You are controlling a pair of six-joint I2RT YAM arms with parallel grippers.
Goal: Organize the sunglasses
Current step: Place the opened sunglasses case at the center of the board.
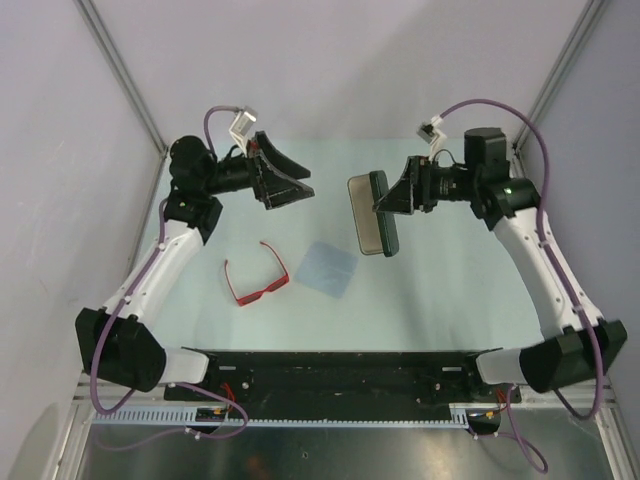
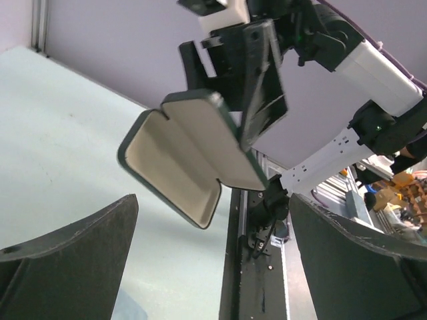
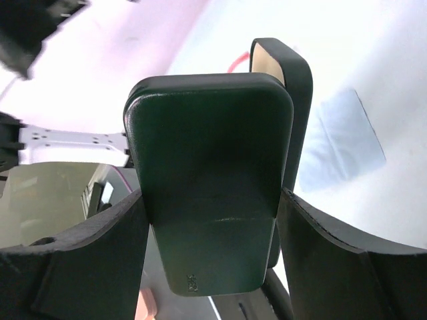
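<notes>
The sunglasses [image 1: 258,282] lie on the pale surface [image 1: 440,300], in its left half and closer to the near edge than to the far one. Their red arms are unfolded, and nothing touches them. Just to their right, near the middle of the surface and not touching them, a pale blue cloth [image 1: 327,268] lies flat.

The left pincer [image 1: 295,180] hangs above the far left part of the surface with its fingers [image 2: 67,257] spread wide and nothing between them. It faces across toward the other arm.

The right pincer [image 1: 385,205] is clamped on a dark case [image 1: 368,215], held in the air above the far middle of the surface. The right wrist view shows one shell of the case [image 3: 210,180] gripped between the two fingers [image 3: 73,267]. The case is open. In the left wrist view its two halves are spread apart and show a cream lining [image 2: 180,163], and nothing lies inside.
</notes>
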